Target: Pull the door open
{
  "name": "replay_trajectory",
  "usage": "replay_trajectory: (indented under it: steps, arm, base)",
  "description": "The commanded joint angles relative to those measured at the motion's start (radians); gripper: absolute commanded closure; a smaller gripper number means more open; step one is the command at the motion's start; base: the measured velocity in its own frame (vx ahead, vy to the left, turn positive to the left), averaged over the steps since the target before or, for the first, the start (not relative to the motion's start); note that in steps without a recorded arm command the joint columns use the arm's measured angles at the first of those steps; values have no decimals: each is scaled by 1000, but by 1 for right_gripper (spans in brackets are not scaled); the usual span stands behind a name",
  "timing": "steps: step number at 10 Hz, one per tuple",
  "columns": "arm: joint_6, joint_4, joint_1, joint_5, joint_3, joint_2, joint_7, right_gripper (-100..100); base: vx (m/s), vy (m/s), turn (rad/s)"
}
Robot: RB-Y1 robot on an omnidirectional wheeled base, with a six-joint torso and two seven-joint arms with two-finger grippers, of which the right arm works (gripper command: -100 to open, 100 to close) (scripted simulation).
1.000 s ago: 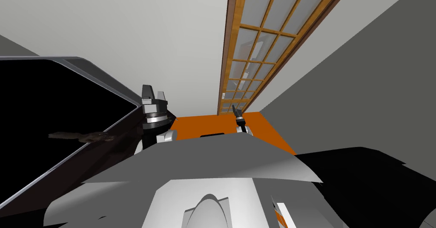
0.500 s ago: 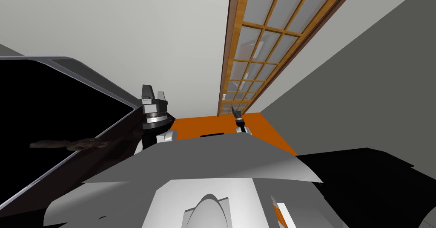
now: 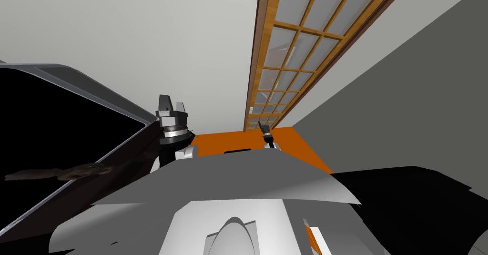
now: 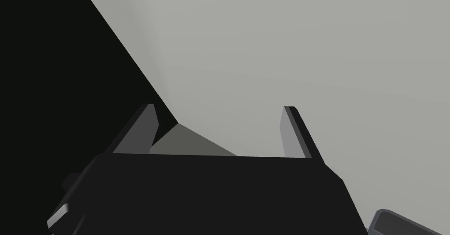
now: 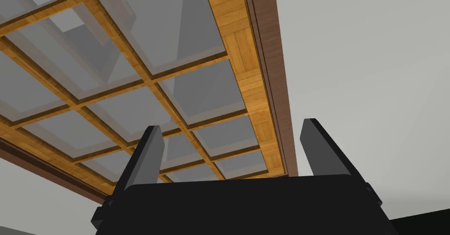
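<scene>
Door [image 3: 286, 76]: wooden lattice with glass panes, set in pale wall ahead, just beyond right gripper [image 3: 261, 123]. Right gripper's fingers spread apart, nothing held, aimed at lower panes beside dark frame edge. Left gripper [image 3: 171, 108] likewise spread, empty, raised well apart from door. Judged: handle to be located first, gripped squarely, pull kept straight back. Door's long axis runs up from orange floor [image 3: 300, 147]; glazed face turned toward robot.
</scene>
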Motion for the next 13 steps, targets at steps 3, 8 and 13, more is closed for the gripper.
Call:
replay_trajectory:
  steps: [3,8,13]
  arm:
    - [-24,83,-26,18,-16,-1,60,-100]
    - [-59,203,-61,44,-39,-1,145,-100]
    - [-93,317,-96,69,-60,0,227,-100]
  base:
    - [93,10,-10]
    - [115,15,-12]
    - [127,19,-11]
